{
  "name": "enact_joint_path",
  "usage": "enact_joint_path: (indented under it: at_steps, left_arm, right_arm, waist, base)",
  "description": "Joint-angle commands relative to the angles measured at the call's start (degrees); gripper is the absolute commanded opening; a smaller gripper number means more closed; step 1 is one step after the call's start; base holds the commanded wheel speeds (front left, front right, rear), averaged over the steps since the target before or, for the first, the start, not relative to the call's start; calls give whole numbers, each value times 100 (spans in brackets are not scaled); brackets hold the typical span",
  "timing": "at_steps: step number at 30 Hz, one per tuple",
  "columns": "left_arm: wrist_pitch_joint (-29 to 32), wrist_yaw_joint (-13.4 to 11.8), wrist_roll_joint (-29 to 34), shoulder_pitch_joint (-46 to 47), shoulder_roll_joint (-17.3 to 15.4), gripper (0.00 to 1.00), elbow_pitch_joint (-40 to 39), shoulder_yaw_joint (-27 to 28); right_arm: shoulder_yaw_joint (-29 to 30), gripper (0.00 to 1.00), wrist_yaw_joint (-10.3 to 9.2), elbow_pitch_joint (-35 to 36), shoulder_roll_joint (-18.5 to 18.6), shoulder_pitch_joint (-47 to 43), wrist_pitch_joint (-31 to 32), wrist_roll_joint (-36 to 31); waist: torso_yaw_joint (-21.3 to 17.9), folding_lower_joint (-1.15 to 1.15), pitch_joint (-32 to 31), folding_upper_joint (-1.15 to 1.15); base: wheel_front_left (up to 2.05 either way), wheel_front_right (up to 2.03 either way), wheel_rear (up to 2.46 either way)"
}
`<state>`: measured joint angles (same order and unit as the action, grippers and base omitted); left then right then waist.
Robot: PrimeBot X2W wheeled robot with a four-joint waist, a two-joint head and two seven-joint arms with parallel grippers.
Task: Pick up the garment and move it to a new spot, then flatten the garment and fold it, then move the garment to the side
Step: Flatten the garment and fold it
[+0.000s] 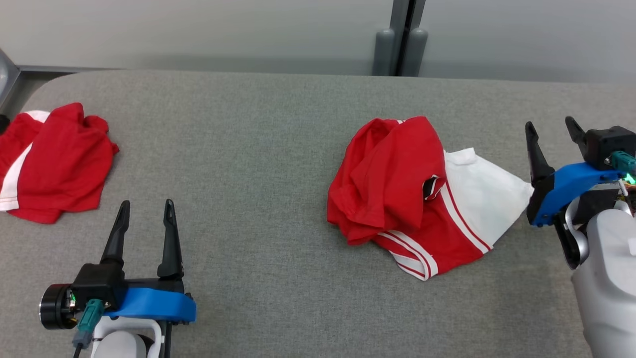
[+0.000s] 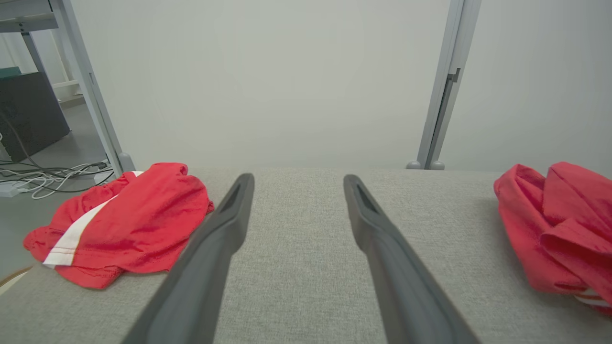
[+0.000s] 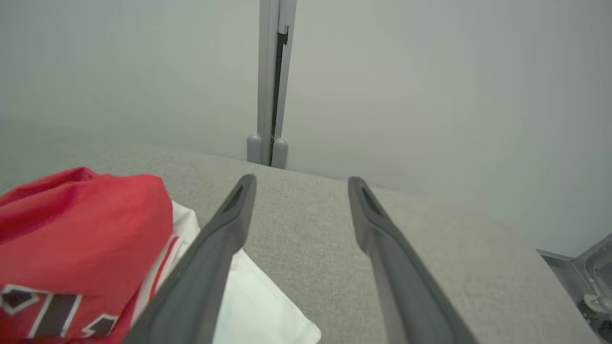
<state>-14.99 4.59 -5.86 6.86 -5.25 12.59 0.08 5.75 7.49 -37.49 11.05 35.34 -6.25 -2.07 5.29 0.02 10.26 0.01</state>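
Garment (image 1: 392, 199), crumpled red-and-white heap right of centre on grey table (image 1: 248, 149), right gripper (image 1: 550, 122) just beside its white corner at right edge, jaws apart, left gripper (image 1: 147, 204) lower left, jaws apart too, second red garment (image 1: 54, 159) far left, plenty of bare tabletop between

The red-and-white garment (image 1: 397, 189) lies crumpled in a heap on the grey table (image 1: 248, 199).

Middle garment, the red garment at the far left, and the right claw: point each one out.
middle garment (image 1: 387, 179), head view, on its bunched red fabric.
far-left red garment (image 1: 59, 159), head view, on its red middle.
right claw (image 1: 549, 123), head view, midway between its fingertips.
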Motion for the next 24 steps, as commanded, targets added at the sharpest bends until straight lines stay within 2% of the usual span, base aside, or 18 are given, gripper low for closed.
enact_joint_path:
  at_steps: [1, 9, 15, 18, 19, 20, 21, 24]
  left_arm:
    - [-29, 22, 50, 110, 7, 100, -30, 3]
    - [-29, 38, 92, 303, 81, 100, -65, 10]
    - [-29, 43, 111, 342, 110, 100, -61, 28]
    - [-29, 46, 116, 346, 124, 100, -77, 36]
    - [-28, 49, 112, 350, 127, 100, -77, 41]
    - [-29, 52, 107, 356, 133, 100, -76, 45]
    - [-29, 54, 108, 362, 137, 100, -71, 45]
    - [-29, 66, 107, 370, 148, 100, -39, 58]
  right_arm:
    - [31, 100, 1, -223, 79, 113, 103, -57]
    - [223, 100, 1, -1501, 226, 290, 429, -8]
    - [239, 100, 1, -2120, 106, 229, 283, 35]
    - [160, 100, 3, -2370, -67, 219, 172, 155]
    - [94, 70, 9, -2427, -121, 221, 132, 182]
    - [23, 25, 9, -2461, -175, 235, 52, 225]
    - [-15, 0, 9, -2475, -205, 264, -35, 284]
    - [-170, 0, 8, -2436, -168, 407, -391, 384]
  waist:
    - [109, -2, 155, -1]
    - [158, -2, 441, -1]
    - [140, -2, 493, -1]
    - [123, -2, 502, -1]
    - [117, -2, 507, -1]
    - [110, -2, 511, -1]
    - [104, -2, 507, -1]
    - [95, -2, 452, -1]
  base:
    - [0, 0, 0]
    - [0, 0, 0]
    - [0, 0, 0]
    - [0, 0, 0]
    - [0, 0, 0]
    - [0, 0, 0]
    - [0, 0, 0]
    - [0, 0, 0]
